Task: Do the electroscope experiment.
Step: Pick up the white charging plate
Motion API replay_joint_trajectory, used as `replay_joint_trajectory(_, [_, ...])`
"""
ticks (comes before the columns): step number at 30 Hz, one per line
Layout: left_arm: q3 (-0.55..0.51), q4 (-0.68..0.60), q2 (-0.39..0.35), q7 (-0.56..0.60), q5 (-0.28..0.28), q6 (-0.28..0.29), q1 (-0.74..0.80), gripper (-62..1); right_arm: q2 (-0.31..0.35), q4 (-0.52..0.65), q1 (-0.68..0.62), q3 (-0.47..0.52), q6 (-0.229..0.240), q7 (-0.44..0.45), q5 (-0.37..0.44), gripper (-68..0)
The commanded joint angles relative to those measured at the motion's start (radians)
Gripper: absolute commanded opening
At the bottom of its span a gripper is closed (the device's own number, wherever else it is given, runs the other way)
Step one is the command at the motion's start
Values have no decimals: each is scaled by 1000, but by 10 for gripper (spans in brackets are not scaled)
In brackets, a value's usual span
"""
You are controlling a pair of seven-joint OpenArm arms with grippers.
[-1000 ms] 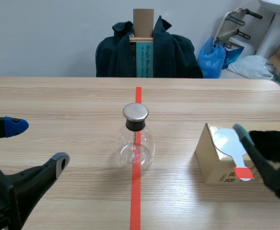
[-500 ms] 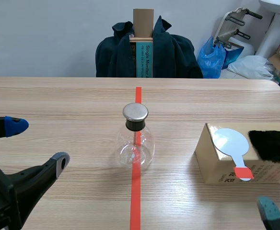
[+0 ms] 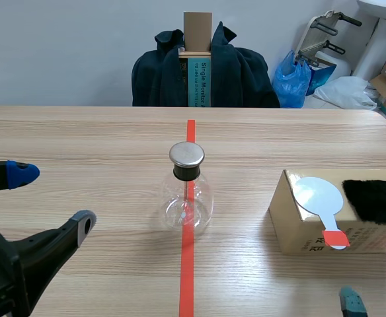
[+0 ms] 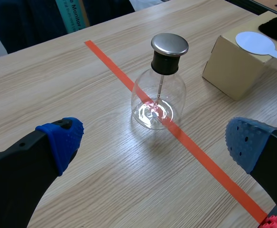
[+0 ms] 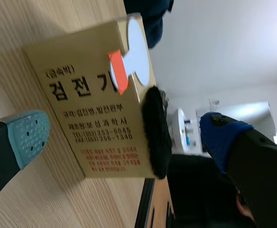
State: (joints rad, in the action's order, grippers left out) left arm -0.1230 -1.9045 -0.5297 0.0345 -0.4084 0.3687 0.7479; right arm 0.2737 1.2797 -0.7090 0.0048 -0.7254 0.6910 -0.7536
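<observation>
Scene view: one flask [image 3: 187, 198], one box [image 3: 291, 228], one paddle [image 3: 318, 196], one fur piece [image 3: 378, 198]; left gripper [image 3: 53, 198], right gripper [image 3: 375, 271] spread.

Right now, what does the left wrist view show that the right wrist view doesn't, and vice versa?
Left wrist only: the glass flask with its metal cap, standing on the red tape line ahead of the open left gripper.
Right wrist only: the printed face of the cardboard box, with the open right gripper facing it.
Both: the cardboard box, the white paddle lying on its top, and the black fur pad beside the paddle.
</observation>
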Motion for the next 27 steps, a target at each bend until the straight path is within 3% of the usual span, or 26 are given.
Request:
replay_joint_trajectory(1, [1, -21, -2, 17, -2, 1, -3, 14, -5, 34, 17, -5, -58, -25, -6, -4])
replay_joint_trajectory(5, [1, -21, -2, 17, 2, 1, -3, 14, -20, 34, 48, -31, -58, -105, -35, -4])
replay_joint_trajectory(18, [1, -21, -2, 18, 4, 1, -3, 14, -36, 34, 110, -49, -58, -148, -82, -4])
replay_joint_trajectory(27, [1, -21, -2, 21, 4, 0, -3, 14, -35, 34, 147, -85, -58, -222, -217, -13])
